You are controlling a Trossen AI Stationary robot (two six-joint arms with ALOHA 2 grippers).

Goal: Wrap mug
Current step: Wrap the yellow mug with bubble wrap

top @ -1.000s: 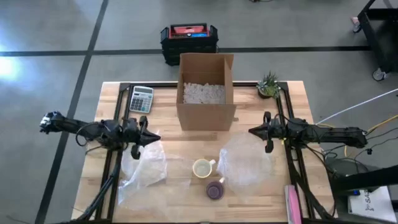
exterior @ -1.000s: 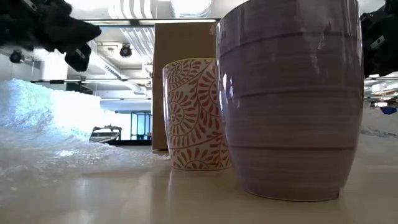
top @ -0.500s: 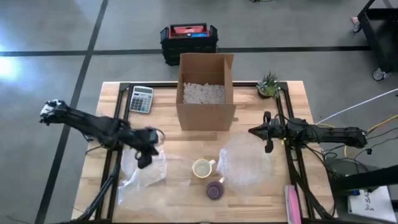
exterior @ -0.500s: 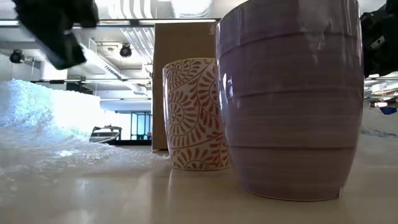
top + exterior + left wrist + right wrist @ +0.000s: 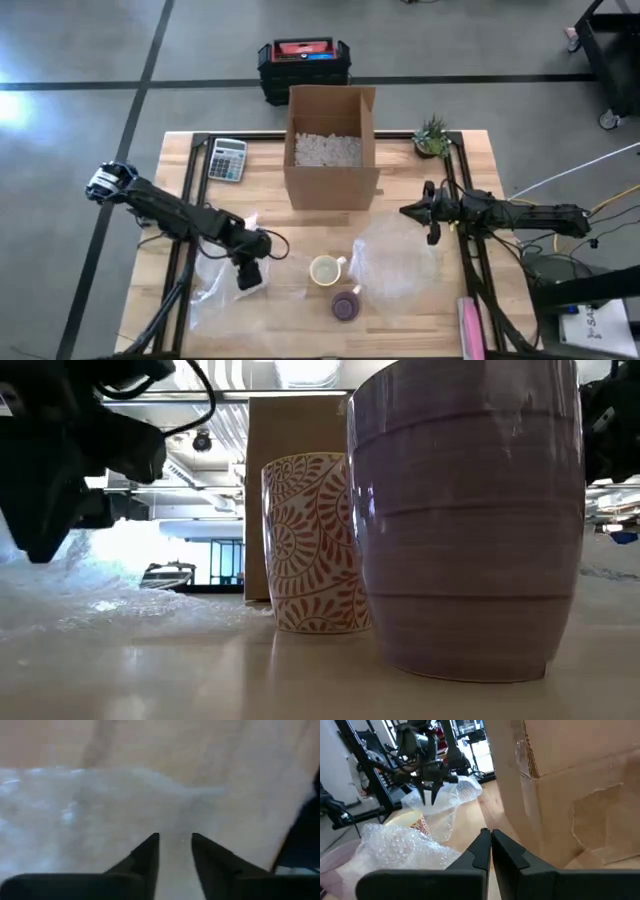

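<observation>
My left gripper (image 5: 249, 274) is down over the left sheet of bubble wrap (image 5: 228, 278), tips pointing at the plastic with a narrow gap between the fingers (image 5: 145, 857) and nothing held in them; from the left wrist view I cannot tell whether the tips are touching the sheet or only just above it. My right gripper (image 5: 432, 214) waits at the right side of the desk (image 5: 270, 195), beside the cardboard box (image 5: 331, 150), its fingers closed together and empty, hanging over the far edge of a second, rounder sheet of bubble wrap (image 5: 392, 262). The patterned mug (image 5: 325, 270) stands upright near the middle of the desk between the two sheets, with a purple cup (image 5: 346, 305) just on the near side of it. I judge this to be the opening step: getting hold of wrap before any mug is covered. Next I would need to settle the left fingers onto an edge of the sheet, pinch it, and draw it right toward the mug without knocking it over; thin plastic may slip or bunch. As for writing, I can read none: the calculator (image 5: 227, 159) at the far left and the red-topped case (image 5: 304, 55) on the floor beyond the desk show no legible labels.
</observation>
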